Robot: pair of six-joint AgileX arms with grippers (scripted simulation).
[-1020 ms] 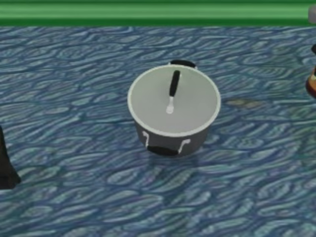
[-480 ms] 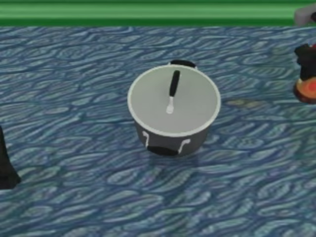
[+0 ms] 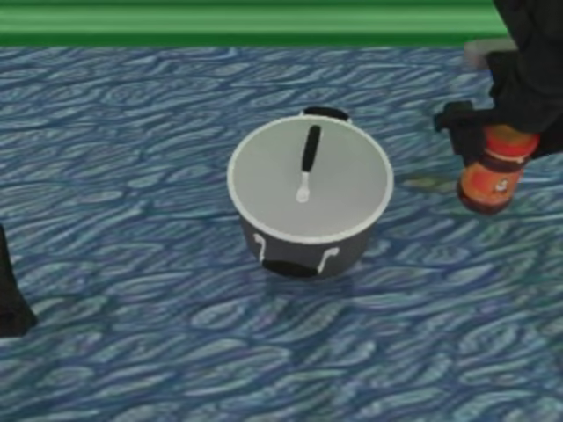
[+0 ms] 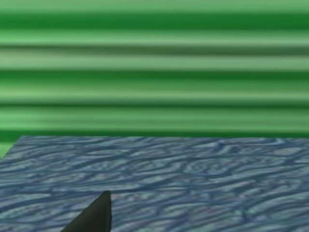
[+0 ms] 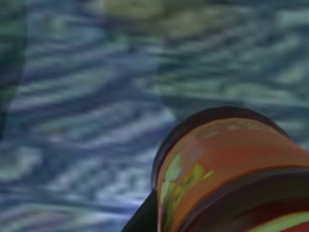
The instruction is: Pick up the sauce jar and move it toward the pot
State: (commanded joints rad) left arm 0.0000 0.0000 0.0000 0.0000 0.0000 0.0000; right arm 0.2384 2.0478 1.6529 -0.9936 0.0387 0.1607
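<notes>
The pot [image 3: 310, 198] stands mid-table, dark grey with a pale lid, a black bar handle and black side handles. To its right the sauce jar [image 3: 493, 174], dark brown with an orange-red label, hangs tilted above the table in my right gripper [image 3: 494, 139], which is shut on its upper part. A gap separates jar and pot. The right wrist view shows the jar [image 5: 227, 169] at its lower right, with one dark finger [image 5: 142, 220] against its side. My left gripper [image 3: 10, 308] is parked at the left table edge; only one fingertip [image 4: 99, 215] shows in the left wrist view, at the bottom, left of centre.
The blue wave-patterned table [image 3: 132, 132] stretches all around the pot. A green striped wall [image 3: 246, 22] closes the far edge. A small yellowish patch [image 3: 431, 183] lies on the table between pot and jar.
My right arm has come in from the right edge, carrying the jar leftward toward the pot. The pot and the left arm have not moved.
</notes>
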